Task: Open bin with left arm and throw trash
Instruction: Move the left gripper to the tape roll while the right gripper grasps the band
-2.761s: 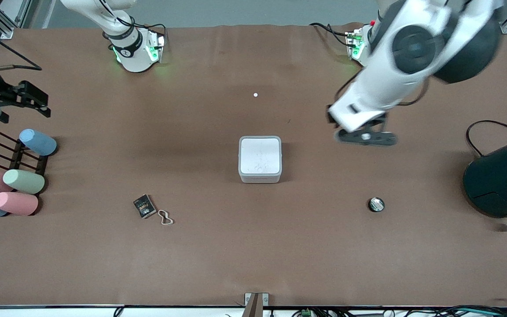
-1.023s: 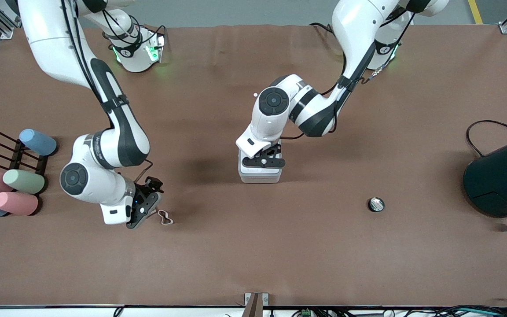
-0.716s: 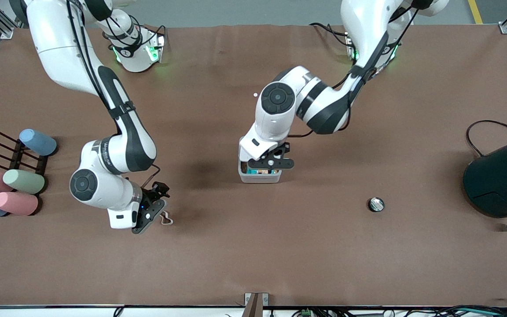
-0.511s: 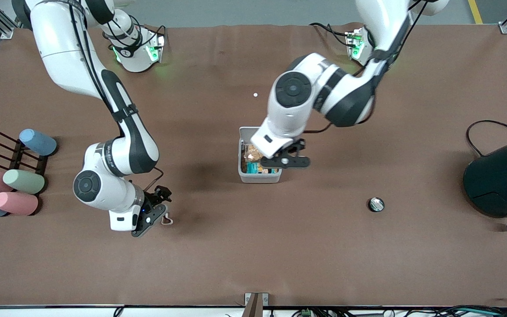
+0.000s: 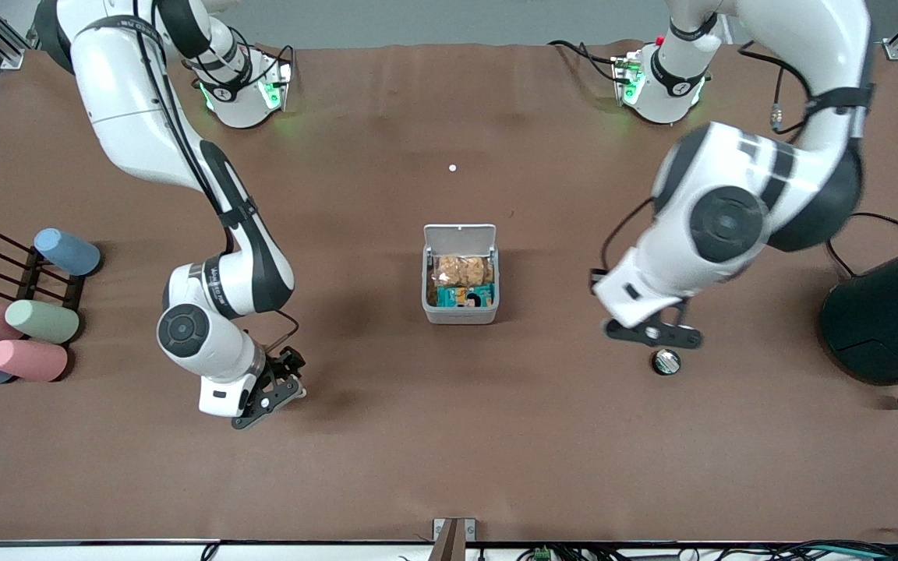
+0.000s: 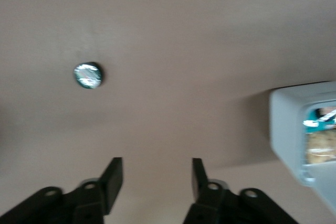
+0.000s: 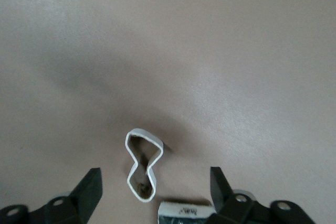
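Bin (image 5: 460,312) mid-frame, lid (image 5: 460,234) now up, snack packets (image 5: 462,281) inside. Left gripper (image 5: 654,334) moved off bin to above disc (image 5: 666,361), jaws apart. Right gripper (image 5: 268,396) jaws apart over rubber band (image 7: 143,163) and black packet (image 7: 185,211), lower left.

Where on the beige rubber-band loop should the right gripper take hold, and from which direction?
Come straight down with the open right gripper and pinch the narrow waist of the beige rubber-band loop. It lies flat on the brown table in a figure-eight, so its two strands run closest there. The black packet sits right beside it, so keep the fingers off it.
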You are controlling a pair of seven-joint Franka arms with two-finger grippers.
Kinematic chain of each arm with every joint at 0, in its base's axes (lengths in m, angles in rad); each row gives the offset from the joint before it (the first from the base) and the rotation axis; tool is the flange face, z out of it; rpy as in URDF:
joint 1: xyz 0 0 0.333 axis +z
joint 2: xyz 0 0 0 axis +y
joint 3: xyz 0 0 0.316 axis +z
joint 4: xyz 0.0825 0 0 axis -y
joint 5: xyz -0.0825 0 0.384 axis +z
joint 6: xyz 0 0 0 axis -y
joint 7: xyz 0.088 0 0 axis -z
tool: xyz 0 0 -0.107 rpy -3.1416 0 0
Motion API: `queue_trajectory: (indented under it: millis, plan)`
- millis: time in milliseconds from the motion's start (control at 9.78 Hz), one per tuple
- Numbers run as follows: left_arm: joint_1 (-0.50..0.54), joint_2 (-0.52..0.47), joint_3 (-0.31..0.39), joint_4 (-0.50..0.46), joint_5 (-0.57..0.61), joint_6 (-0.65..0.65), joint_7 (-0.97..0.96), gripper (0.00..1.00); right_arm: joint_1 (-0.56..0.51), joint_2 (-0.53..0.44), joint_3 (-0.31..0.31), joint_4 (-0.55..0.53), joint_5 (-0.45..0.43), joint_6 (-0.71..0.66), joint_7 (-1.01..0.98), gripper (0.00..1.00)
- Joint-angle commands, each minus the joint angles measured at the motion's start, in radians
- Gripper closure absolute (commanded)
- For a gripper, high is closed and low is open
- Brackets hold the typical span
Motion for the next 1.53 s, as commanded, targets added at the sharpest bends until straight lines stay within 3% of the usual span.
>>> queue_trajectory:
  millis: [0, 409, 511, 614, 716, 920, 1125, 1227, 1432]
  plan:
    - [0.076, -0.023, -0.012, -0.118, 0.007, 0.103, 0.135, 0.00, -0.009, 0.041, 0.004, 0.030, -0.016, 0.014, 0.029, 0.20]
    - [0.133, -0.072, -0.010, -0.480, 0.081, 0.503, 0.230, 0.01, -0.009, 0.054, 0.004, 0.030, -0.013, 0.014, 0.035, 0.53]
    - [0.134, -0.068, -0.007, -0.542, 0.110, 0.590, 0.230, 0.00, -0.009, 0.052, 0.006, 0.028, -0.010, 0.014, 0.036, 0.67]
    - [0.160, -0.059, -0.007, -0.573, 0.143, 0.657, 0.230, 0.01, -0.011, 0.052, 0.006, 0.028, -0.007, 0.016, 0.036, 0.74]
    - [0.186, -0.025, -0.007, -0.607, 0.189, 0.773, 0.230, 0.01, -0.017, 0.054, 0.006, 0.025, -0.004, 0.017, 0.036, 0.74]
    - [0.252, 0.018, -0.010, -0.631, 0.271, 0.899, 0.235, 0.01, -0.014, 0.061, 0.007, 0.022, 0.007, 0.036, 0.036, 0.74]
    - [0.256, 0.113, -0.013, -0.593, 0.271, 1.013, 0.221, 0.01, -0.011, 0.061, 0.007, 0.022, 0.012, 0.034, 0.036, 0.89]
    - [0.260, 0.128, -0.015, -0.578, 0.270, 1.013, 0.217, 0.01, -0.011, 0.061, 0.007, 0.024, 0.013, 0.033, 0.036, 0.97]
    - [0.262, 0.130, -0.018, -0.558, 0.256, 1.015, 0.223, 0.01, -0.014, 0.041, 0.009, 0.028, 0.030, 0.022, 0.032, 1.00]
